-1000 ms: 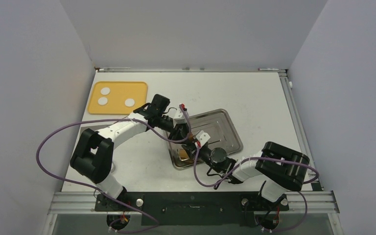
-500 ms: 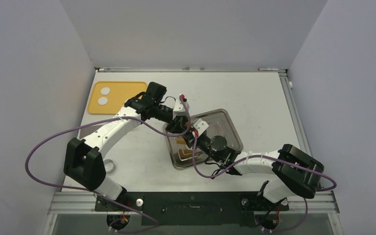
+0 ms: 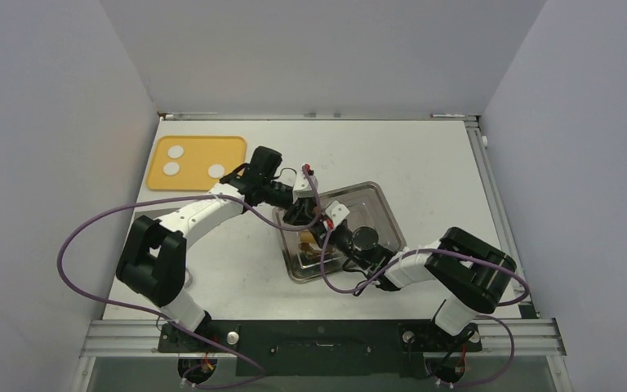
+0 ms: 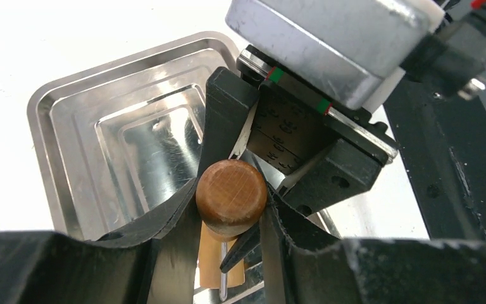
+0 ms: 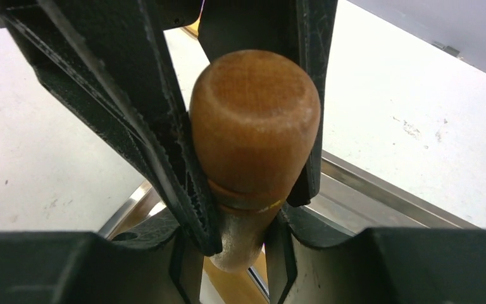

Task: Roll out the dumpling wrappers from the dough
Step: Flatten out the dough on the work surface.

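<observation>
Three small white rounds of dough (image 3: 176, 151) (image 3: 171, 168) (image 3: 215, 170) lie on a yellow board (image 3: 197, 143) at the far left. No dumpling wrappers show. A wooden rolling pin (image 3: 309, 239) hangs tilted over the left part of a metal tray (image 3: 380, 200). My left gripper (image 3: 300, 219) is shut on the pin's round handle knob (image 4: 231, 190). My right gripper (image 3: 325, 238) is shut on the same handle's neck (image 5: 243, 231), just below the knob (image 5: 253, 114). The two pairs of fingers interlock round it. The pin's paler body (image 4: 212, 269) shows beneath.
The steel tray lies at the table's middle, its stepped floor (image 4: 145, 145) bare and shiny. White tabletop (image 3: 424, 155) extends to the right and behind. Purple cables loop off both arms near the front edge.
The joined grippers with the pin have shifted slightly up and away over the tray. The left arm's elbow swung out and came back. Both grips are unchanged.
</observation>
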You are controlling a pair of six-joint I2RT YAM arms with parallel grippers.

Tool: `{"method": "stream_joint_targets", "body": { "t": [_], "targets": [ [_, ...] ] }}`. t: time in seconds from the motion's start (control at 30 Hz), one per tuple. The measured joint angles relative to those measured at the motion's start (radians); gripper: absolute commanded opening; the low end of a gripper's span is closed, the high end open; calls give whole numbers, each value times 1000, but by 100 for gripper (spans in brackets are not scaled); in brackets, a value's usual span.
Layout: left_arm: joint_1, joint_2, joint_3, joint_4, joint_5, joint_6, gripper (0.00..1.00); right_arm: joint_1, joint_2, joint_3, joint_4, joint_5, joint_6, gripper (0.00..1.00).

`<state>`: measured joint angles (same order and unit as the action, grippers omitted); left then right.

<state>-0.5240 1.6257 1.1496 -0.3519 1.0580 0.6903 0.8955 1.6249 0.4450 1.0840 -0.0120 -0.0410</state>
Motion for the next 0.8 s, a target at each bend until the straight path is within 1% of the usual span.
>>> {"method": "stream_joint_targets", "body": {
  "t": [0.13, 0.23, 0.33, 0.53, 0.6, 0.73, 0.8],
  "targets": [
    [-3, 0, -20, 3, 37, 12, 0, 14, 4, -42, 68, 0, 27, 8],
    [-2, -4, -30, -26, 62, 29, 0, 43, 4, -69, 101, 17, 48, 8],
    [2, -5, -45, -78, 73, 34, 0, 71, 7, -94, 110, 19, 88, 8],
    [3, -3, -47, -86, 82, 39, 0, 82, 21, -102, 143, 34, 114, 8],
    [5, -2, -28, -128, 74, 60, 0, 84, 12, -90, 114, 35, 109, 8],
    [15, 5, 53, -289, 39, 113, 0, 90, -49, -43, -29, 33, 92, 8],
    [17, 8, 106, -338, 27, 110, 0, 82, -92, -14, -97, 35, 78, 8]
  ]
}}
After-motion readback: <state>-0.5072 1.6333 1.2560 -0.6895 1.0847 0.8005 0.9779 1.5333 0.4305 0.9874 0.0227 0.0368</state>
